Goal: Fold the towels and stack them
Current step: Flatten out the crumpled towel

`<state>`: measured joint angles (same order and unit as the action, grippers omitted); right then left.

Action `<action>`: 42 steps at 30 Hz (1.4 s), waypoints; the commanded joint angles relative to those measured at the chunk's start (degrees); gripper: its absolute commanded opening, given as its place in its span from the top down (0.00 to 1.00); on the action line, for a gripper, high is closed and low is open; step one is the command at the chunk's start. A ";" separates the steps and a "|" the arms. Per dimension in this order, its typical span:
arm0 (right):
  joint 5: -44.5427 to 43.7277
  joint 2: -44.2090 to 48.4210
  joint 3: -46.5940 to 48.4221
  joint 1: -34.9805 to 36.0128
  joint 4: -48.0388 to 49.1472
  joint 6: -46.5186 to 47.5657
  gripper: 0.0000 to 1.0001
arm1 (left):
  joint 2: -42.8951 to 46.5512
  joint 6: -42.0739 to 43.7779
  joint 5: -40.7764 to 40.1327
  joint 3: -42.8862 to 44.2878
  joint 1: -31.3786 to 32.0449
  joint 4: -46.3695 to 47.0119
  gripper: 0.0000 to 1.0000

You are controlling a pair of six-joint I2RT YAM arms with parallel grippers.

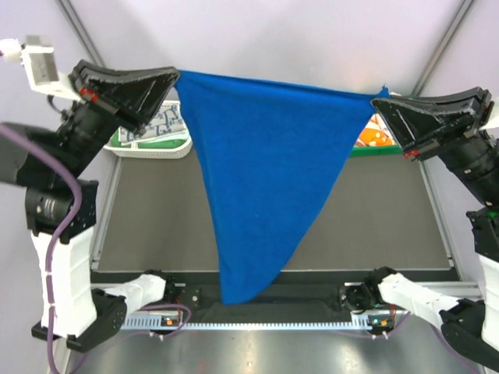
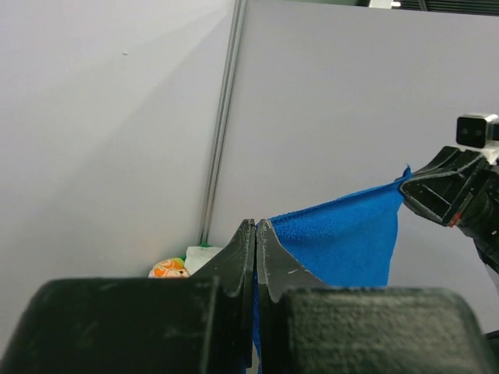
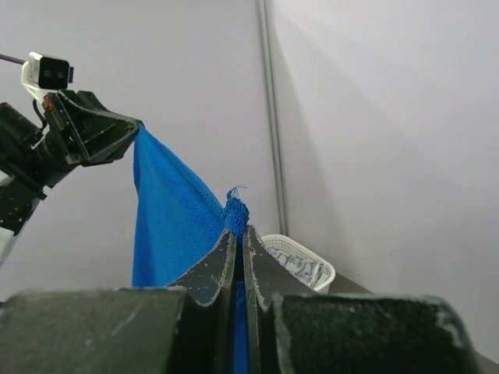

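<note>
A royal blue towel [image 1: 265, 179] hangs in the air between both arms, stretched along its top edge and drooping to a point near the table's front. My left gripper [image 1: 173, 79] is shut on its left corner, and my right gripper [image 1: 377, 100] is shut on its right corner. In the left wrist view the left gripper [image 2: 256, 224] pinches the blue towel [image 2: 343, 241], with the other arm's fingers [image 2: 437, 191] at the far corner. In the right wrist view the right gripper [image 3: 236, 230] clamps a bunched corner of the blue towel [image 3: 168, 218].
A white mesh basket [image 1: 156, 136] with a patterned cloth [image 1: 164, 121] stands at the back left, also seen as the basket [image 3: 300, 265]. An orange print cloth [image 1: 373, 134] lies at the back right on a green tray [image 1: 362, 151]. The dark table mat [image 1: 382, 226] lies below.
</note>
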<state>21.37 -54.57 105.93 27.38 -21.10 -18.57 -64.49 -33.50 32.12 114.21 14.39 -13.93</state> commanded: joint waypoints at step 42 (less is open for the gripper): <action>-3.88 3.32 3.39 -4.61 2.21 0.81 1.00 | 2.18 -1.04 -2.85 2.32 -10.09 1.37 1.00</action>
<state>25.87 -54.17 104.68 24.32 -18.55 -18.33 -59.90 -34.94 39.81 113.86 6.26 -12.21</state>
